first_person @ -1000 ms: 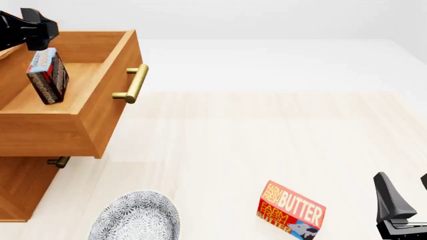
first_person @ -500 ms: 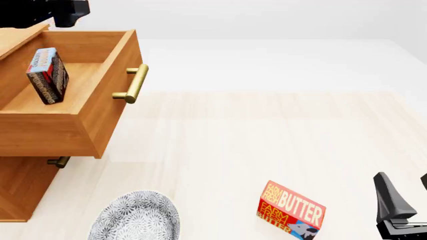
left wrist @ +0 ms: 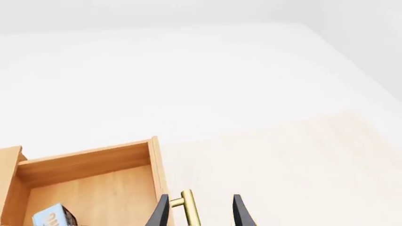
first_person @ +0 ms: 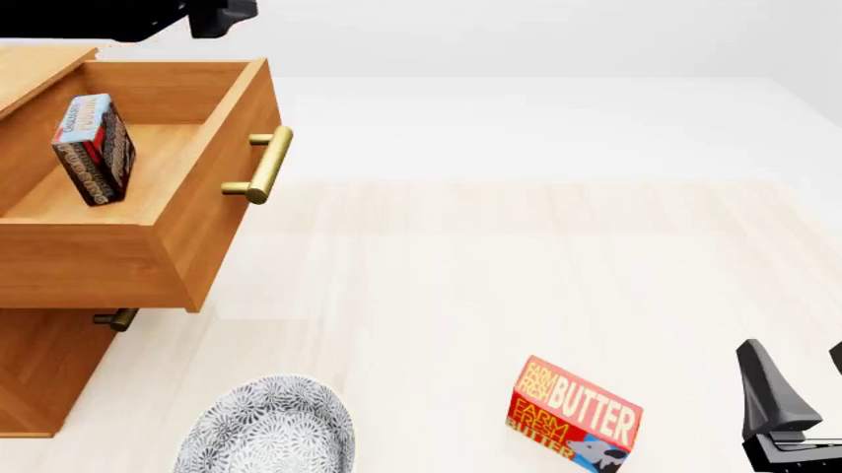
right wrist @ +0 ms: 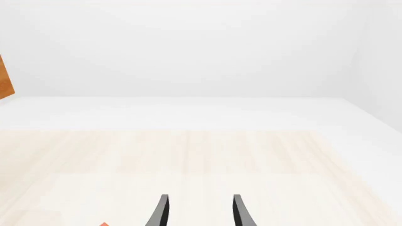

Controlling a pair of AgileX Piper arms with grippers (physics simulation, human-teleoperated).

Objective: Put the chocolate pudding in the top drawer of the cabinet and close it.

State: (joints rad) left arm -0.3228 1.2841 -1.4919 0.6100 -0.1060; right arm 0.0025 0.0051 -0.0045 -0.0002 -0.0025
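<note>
A: Light brown wood throughout: cabinet [first_person: 39,374] at the table's [first_person: 526,256] left, top drawer [first_person: 197,227] pulled fully open. Position of the chocolate pudding [first_person: 94,148]?

B: Found inside the top drawer, standing on edge on the drawer floor, tilted slightly, blue-grey end up, dark brown end down. Untouched by either gripper.

A: Left gripper [left wrist: 199,214]?

B: Raised above the drawer's front edge, seen as a dark shape at the upper rim of the front view. Fingers [left wrist: 240,213] spread apart, nothing between them; brass bar handle [first_person: 262,165] visible in the gap from the wrist camera, below, not in contact.

A: Right gripper [right wrist: 199,212]?

B: Low at the near right corner of the table, well apart from the cabinet. Fingers parted, empty.

A: Other items?

B: Red "Farm Fresh Butter" box [first_person: 574,412] upright on the table near the right gripper. Grey patterned plate [first_person: 267,426] near the cabinet's foot, partly cut off by the frame edge. Lower drawer handle [first_person: 116,318] just showing beneath the open drawer.
</note>
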